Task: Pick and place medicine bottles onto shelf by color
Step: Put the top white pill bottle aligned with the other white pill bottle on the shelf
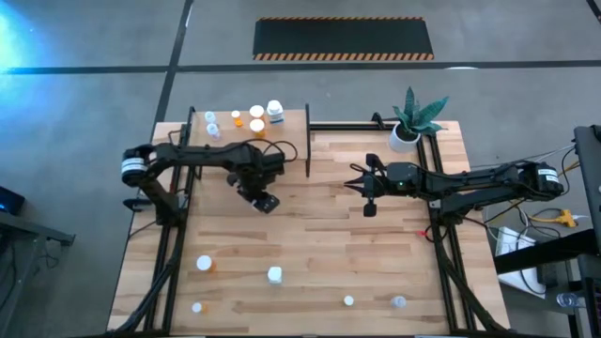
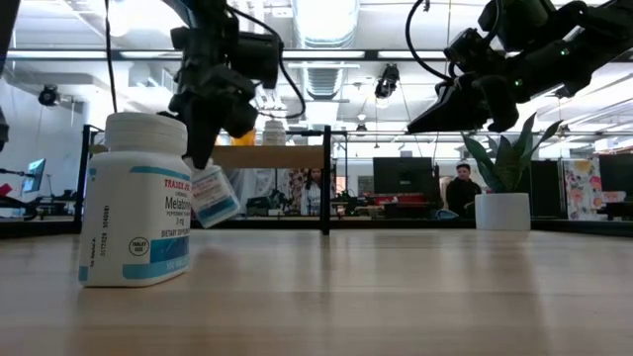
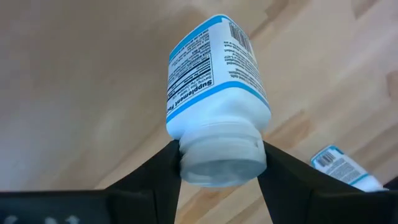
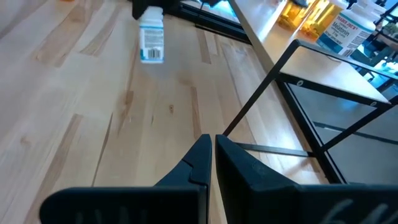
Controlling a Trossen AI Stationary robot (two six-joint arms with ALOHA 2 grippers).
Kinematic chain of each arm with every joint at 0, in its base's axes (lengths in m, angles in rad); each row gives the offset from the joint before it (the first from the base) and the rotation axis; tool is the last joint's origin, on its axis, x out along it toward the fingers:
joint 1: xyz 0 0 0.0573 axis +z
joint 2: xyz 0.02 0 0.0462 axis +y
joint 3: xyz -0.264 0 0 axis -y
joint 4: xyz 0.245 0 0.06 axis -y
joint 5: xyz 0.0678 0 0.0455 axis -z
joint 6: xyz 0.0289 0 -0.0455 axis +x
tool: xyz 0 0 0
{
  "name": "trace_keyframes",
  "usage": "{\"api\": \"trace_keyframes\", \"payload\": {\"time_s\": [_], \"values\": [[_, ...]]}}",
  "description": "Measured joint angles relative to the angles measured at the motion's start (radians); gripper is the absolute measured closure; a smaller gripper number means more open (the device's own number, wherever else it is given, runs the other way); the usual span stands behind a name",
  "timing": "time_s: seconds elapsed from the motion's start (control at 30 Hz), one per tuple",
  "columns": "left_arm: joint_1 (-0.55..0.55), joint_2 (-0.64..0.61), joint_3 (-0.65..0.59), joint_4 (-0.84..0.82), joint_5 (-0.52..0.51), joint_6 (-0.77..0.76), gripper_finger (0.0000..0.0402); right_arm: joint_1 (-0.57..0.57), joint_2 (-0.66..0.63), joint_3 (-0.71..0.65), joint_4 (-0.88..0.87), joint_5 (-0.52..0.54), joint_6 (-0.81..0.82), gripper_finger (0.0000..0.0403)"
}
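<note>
Your left gripper (image 3: 219, 163) grips a white, blue-labelled medicine bottle (image 3: 214, 81) by its white cap, lifted above the planked wooden tabletop (image 1: 319, 244) just beside the light wooden shelf (image 1: 291, 122). Your right gripper (image 4: 212, 155) hovers mid-table, fingers pressed together, holding nothing.

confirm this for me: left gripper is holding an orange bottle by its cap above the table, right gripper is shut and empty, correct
Not quite. The bottle in the left gripper is white with a blue-trimmed label, not orange; the left wrist view shows it clearly, clamped at its cap. The rest holds: it hangs above the table in the low view, and the right gripper is shut and empty.
</note>
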Motion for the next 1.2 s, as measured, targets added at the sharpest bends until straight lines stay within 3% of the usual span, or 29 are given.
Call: {"api": "trace_keyframes", "payload": {"time_s": [0.17,0.47,0.73,1.2], "values": [[0.018,0.078,0.049,-0.019,0.081,0.036,0.0238,0.000,0.000,0.000,0.000,0.000,0.002,0.0390],[0.026,0.220,0.200,-0.146,0.089,0.188,0.0234,0.000,0.000,0.000,-0.001,0.000,0.001,0.0390],[0.032,0.234,0.230,-0.141,0.089,0.211,0.0204,0.000,0.000,0.000,-0.008,0.000,0.000,0.0390],[0.029,0.202,0.235,-0.141,0.066,0.238,0.0200,0.000,0.000,0.000,-0.008,0.000,0.000,0.0390]]}}
